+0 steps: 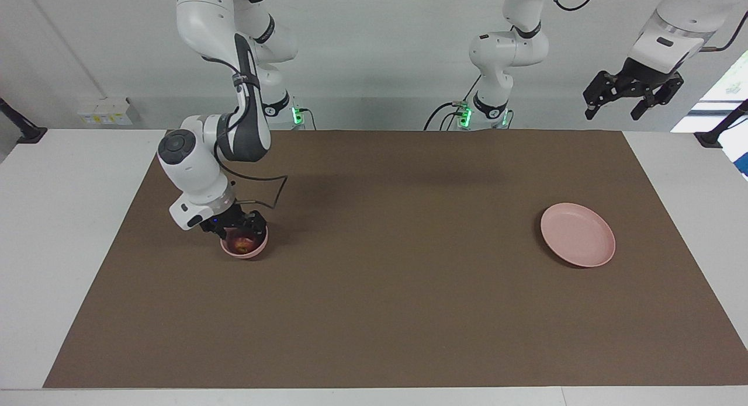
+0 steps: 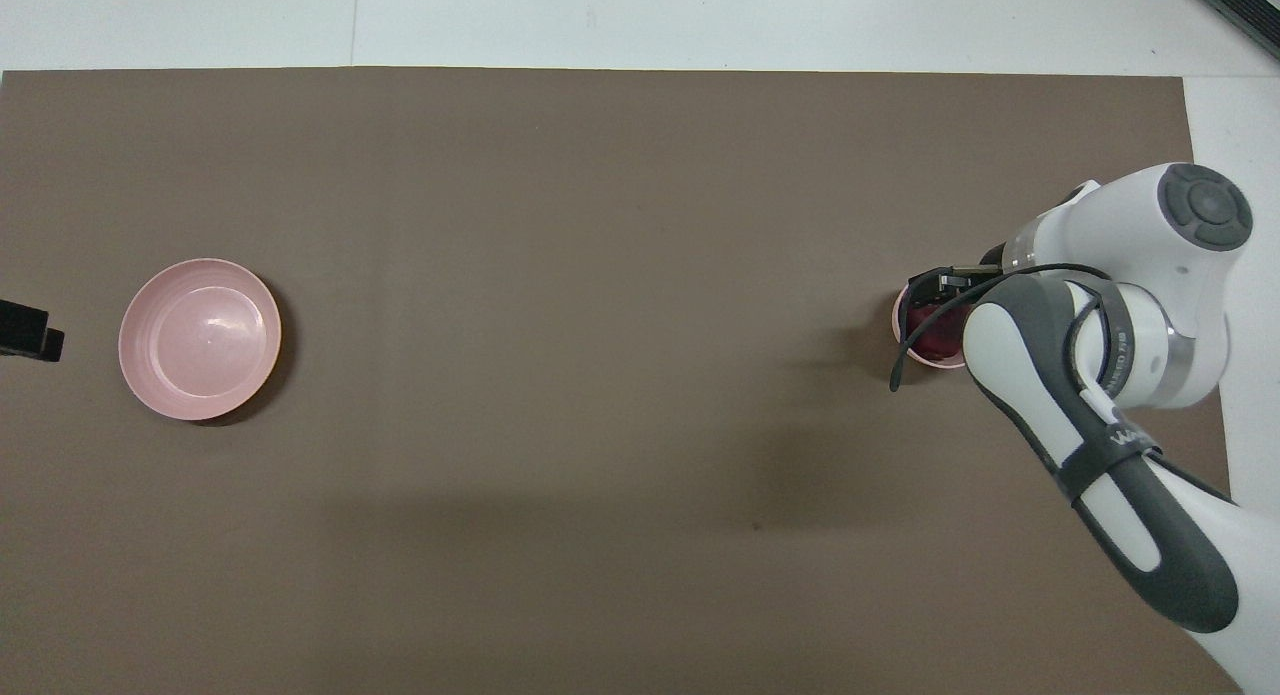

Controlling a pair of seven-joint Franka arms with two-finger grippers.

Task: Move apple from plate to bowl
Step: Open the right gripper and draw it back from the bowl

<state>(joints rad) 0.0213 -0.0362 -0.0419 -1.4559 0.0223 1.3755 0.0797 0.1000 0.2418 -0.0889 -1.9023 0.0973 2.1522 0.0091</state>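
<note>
One step of the task seems to remain at most, because the apple already lies inside the small pink bowl, and the flat pink plate has nothing on it. The right pincer is directly over the bowl, very close above the apple, and its fingers stand apart on the two sides of the fruit, so I judge that it has released the apple and does not grasp it. In the overhead view the dark red of the apple shows inside the bowl's rim, partly covered by the right arm and its black cable, so the exact gap between fingers and fruit cannot be read there. The bowl stands upright on the brown mat of the surface, just below the right pincer, at the right arm's end. The plate is well apart from this pincer, at the left arm's end of the surface. The left pincer hangs high in the air with spread fingers and holds nothing; this arm waits. In my judgement the moving itself is done: the fruit is out of the plate and sits in the bowl. What is left is only to lift the right pincer straight up without touching the bowl's rim, so that the bowl does not tip or slide.
</note>
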